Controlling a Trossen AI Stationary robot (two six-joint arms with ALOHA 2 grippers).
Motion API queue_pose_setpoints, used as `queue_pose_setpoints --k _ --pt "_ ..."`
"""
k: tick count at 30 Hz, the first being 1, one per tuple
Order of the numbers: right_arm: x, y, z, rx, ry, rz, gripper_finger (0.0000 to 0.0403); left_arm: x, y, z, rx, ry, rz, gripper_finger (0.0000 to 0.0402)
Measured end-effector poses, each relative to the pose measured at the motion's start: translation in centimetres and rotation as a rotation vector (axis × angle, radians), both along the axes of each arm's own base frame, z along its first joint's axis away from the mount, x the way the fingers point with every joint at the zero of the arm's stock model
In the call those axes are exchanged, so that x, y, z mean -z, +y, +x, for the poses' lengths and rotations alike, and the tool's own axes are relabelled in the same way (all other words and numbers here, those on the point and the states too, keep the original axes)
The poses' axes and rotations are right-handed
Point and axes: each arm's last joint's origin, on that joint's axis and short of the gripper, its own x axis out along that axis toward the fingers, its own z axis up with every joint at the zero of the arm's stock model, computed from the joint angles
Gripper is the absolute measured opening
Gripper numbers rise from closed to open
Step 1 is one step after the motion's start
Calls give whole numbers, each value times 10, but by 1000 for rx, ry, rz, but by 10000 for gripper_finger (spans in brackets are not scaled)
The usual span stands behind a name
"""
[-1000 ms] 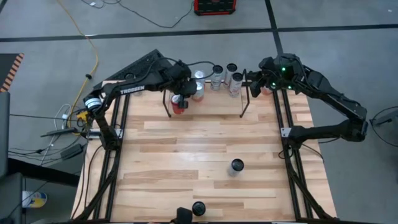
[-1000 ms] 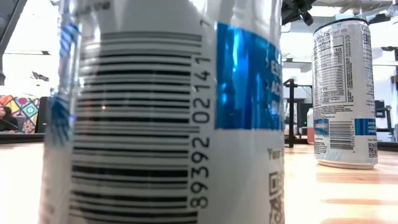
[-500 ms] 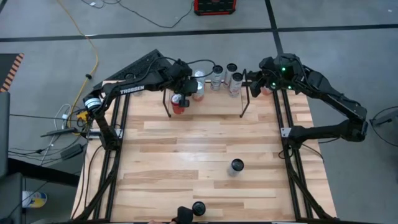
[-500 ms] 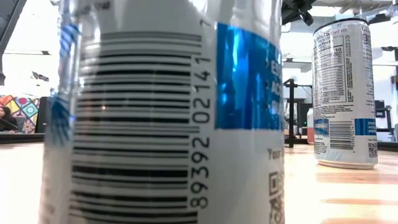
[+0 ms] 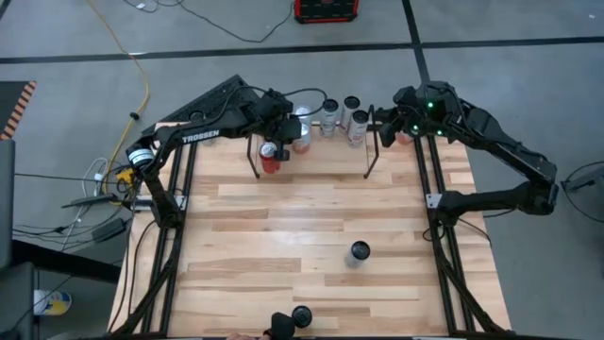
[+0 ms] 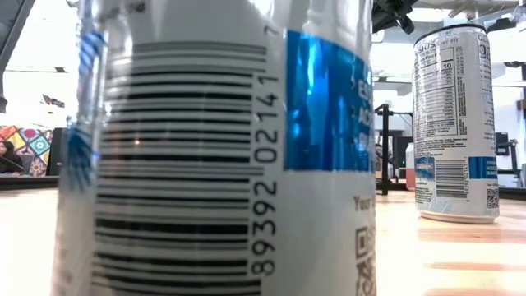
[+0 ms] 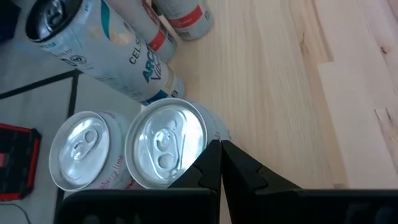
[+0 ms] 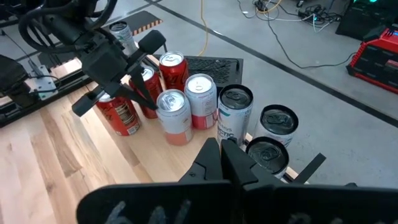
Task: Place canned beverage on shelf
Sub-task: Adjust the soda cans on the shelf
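left gripper (image 5: 275,142) jaws shut, empty, over shelf (image 5: 311,156) cans | right gripper (image 5: 385,127) jaws shut, empty, at shelf's end | loose can (image 5: 360,251) mid-bench, well clear of shelf | risk: left gripper toppling packed cans

grey floor (image 5: 528,66) with cables, red case (image 5: 326,9).

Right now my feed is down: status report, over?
Left gripper shut, empty, over the shelf cans. Right gripper shut, empty, beside them. Four cans still unshelved.
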Motion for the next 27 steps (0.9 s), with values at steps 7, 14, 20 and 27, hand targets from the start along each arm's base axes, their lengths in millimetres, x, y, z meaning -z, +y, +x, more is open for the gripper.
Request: queue_pose_setpoints --k 7,14,20,27 --pt "2 -2 4 -1 4 18 0 -4 -3 0 21 -25 -15 0" --pt "19 -14 26 -85 85 56 0 -62 -25 -25 26 -120 9 0" --pt "29 -44 42 -35 177 140 0 -91 -38 -74 -41 -211 54 0" --pt "41 -106 67 90 283 154 0 -71 -45 -107 -78 -349 36 0"
